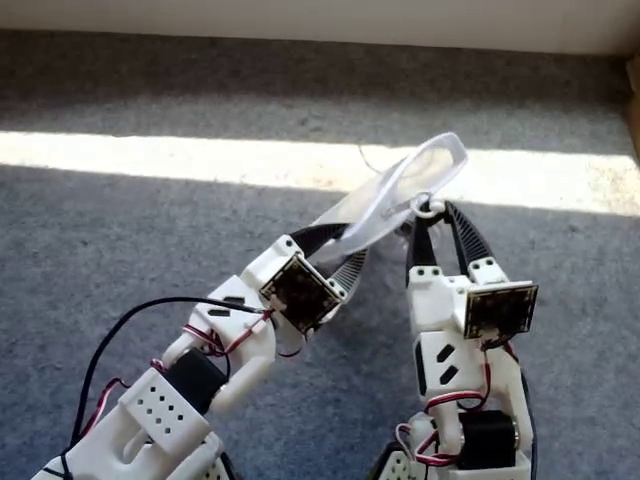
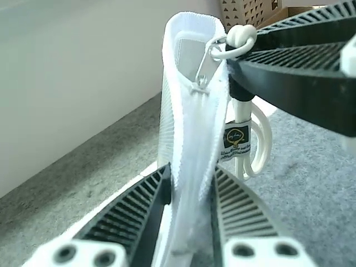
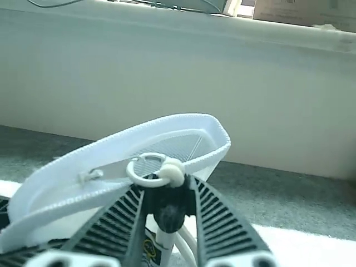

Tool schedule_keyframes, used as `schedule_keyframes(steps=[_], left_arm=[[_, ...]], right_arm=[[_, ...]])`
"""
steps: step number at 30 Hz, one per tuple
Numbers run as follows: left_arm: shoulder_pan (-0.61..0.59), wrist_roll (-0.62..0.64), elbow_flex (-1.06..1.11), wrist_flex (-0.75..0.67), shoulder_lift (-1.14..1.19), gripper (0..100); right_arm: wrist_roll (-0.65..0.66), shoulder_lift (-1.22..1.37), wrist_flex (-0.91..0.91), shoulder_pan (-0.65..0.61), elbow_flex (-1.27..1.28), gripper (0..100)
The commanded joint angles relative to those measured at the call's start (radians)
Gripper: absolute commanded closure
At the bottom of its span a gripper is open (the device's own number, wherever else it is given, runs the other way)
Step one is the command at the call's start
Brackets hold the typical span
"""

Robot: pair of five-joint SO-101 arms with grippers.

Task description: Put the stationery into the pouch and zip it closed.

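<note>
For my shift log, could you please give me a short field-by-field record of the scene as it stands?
pouch: white mesh, held up off the grey carpet by the right gripper
left gripper: part open around the pouch's body
right gripper: shut on the zip's ring pull
zip slider: close by the ring pull
contents: cannot tell
</note>
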Motion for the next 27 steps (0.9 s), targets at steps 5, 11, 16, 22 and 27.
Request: schedule_keyframes(steps=[5, 11, 16, 22, 27], left_arm=[[0.008, 0.011, -0.018, -0.063, -0.024, 88], [0.064, 0.008, -0.016, -0.072, -0.024, 88], [0.059, 0.008, -0.016, -0.072, -0.024, 92], [0.065, 0.008, -0.016, -0.071, -0.024, 99], [0.056, 0.008, -0.013, -0.068, -0.024, 99]], right_arm=[[0.011, -0.015, -0.002, -0.019, -0.012, 99.2], [0.012, -0.015, -0.002, -0.019, -0.012, 99.2], [0.012, -0.015, -0.002, -0.015, -0.012, 99.2], [0.012, -0.015, -0.002, -0.008, -0.012, 99.2], [0.006, -0.015, -0.004, 0.07, -0.022, 99.2]])
